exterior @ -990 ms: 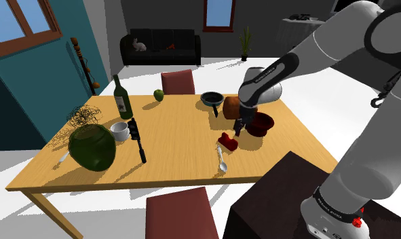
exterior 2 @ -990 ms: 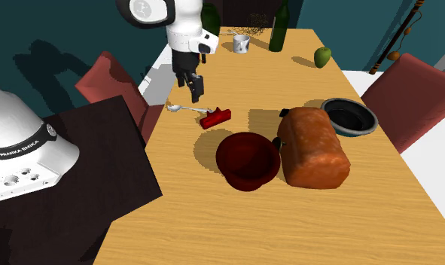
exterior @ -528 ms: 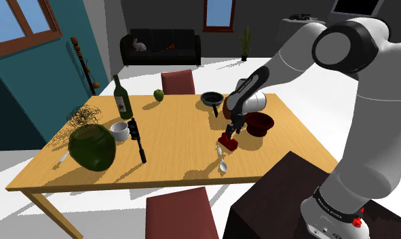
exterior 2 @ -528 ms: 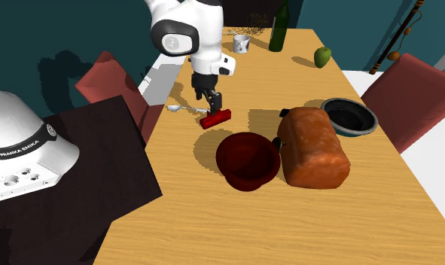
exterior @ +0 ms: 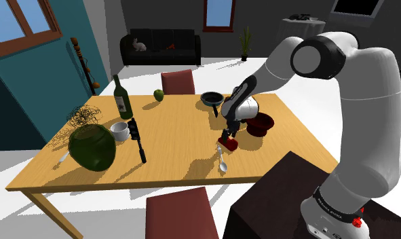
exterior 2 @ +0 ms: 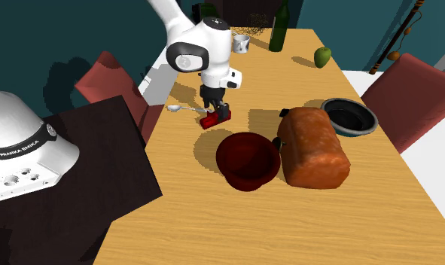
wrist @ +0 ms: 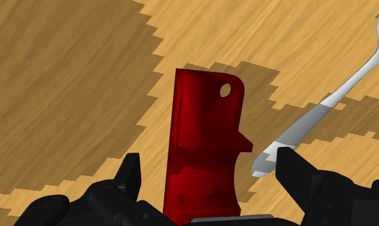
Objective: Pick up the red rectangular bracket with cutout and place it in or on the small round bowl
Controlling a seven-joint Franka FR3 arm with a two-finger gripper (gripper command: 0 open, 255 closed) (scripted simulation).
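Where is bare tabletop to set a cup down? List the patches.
Bare wood: the table's middle, between the black rod and the spoon; also the end past the dark red bowl. Crowded: around bowl, brown loaf-shaped block, red bracket.

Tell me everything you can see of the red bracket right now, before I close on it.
The red bracket is a glossy dark-red, flat, elongated piece with a small round hole near its far corner and a stepped notch along the edge facing the spoon. It lies flat on the wooden table, in shadow, lengthwise between the fingers of the open tool, which stand either side without touching it. The spoon's handle end lies close beside it, seemingly apart.
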